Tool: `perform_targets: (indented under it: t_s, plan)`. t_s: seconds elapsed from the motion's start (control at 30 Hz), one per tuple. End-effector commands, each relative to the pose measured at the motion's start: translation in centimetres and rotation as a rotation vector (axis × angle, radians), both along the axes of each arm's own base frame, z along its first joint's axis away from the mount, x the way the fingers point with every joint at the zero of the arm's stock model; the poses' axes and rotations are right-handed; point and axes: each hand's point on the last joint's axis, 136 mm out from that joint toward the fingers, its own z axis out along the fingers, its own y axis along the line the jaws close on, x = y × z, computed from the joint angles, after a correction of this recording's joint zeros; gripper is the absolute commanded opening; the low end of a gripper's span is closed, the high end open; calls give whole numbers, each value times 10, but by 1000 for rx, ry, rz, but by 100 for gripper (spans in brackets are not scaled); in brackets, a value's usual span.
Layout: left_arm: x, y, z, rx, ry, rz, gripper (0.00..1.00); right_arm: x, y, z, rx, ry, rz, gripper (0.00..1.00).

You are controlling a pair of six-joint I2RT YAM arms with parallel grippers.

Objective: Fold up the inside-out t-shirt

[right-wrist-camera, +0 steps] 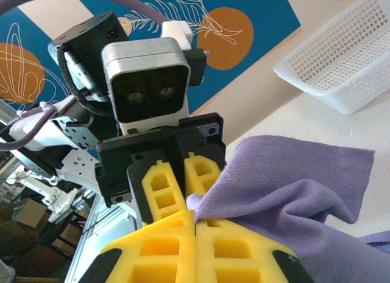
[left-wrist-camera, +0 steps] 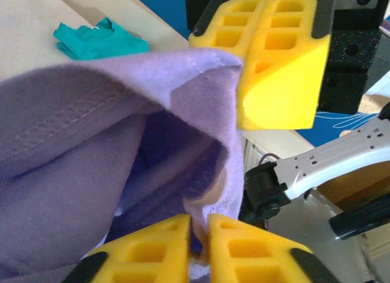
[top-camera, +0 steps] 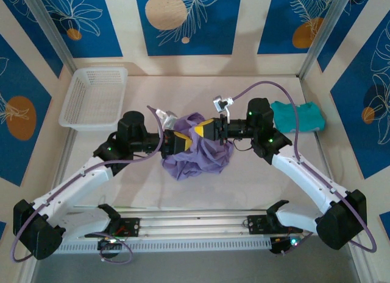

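Where the arms start, nearest me: the left arm (top-camera: 79,179) and the right arm (top-camera: 304,173) rise from the near edge of the table (top-camera: 262,185) and angle inward, so that their wrists face each other over the middle.
Left gripper (left-wrist-camera: 198,231): I read the yellow fingers as nearly pressed together, with a thin fold of lavender fabric pinched in the narrow slit between them.
Right gripper (right-wrist-camera: 195,225): its fingers are pressed flat against each other, and an edge of the same fabric is caught in the seam at their tips.
Gripper spacing: from above I see the two tips just beside each other, almost nose to nose, above the cloth.
T-shirt (top-camera: 198,158): it lies bunched in a rumpled heap at the centre of the table, directly under and between the two grippers. Its upper part is lifted and stretched between them. In the left wrist view a stitched seam runs across the raised fold, and the cloth opens into a dark pocket below it.
Basket (top-camera: 94,97): white and meshed, it sits at the far left of the table, well apart from the t-shirt.
Teal garment (top-camera: 301,115): it lies folded at the far right, beyond the right arm's elbow.
Wall panels (top-camera: 183,21): blue with white leaf lines and orange discs, they stand behind and on both sides.
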Motion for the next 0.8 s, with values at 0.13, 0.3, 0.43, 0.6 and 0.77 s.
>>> perform_targets:
  t_s: [0.13, 0.3, 0.43, 0.6, 0.77]
  plan:
    - [-4, 4, 35, -73, -99, 16, 0, 24, -13, 4, -59, 24, -164, 0]
    - [-15, 9, 75, -199, -215, 38, 0, 40, -18, -8, -142, 101, -257, 0]
    - [-29, -6, 73, -193, -256, -24, 0, 33, -16, 0, -106, 66, -223, 0]
    - [-47, -29, 49, -92, -262, -123, 8, 22, -16, 6, -57, -1, -158, 0]
    - [-56, -27, 42, -64, -260, -161, 44, 14, -21, 5, -45, -84, -116, 0]
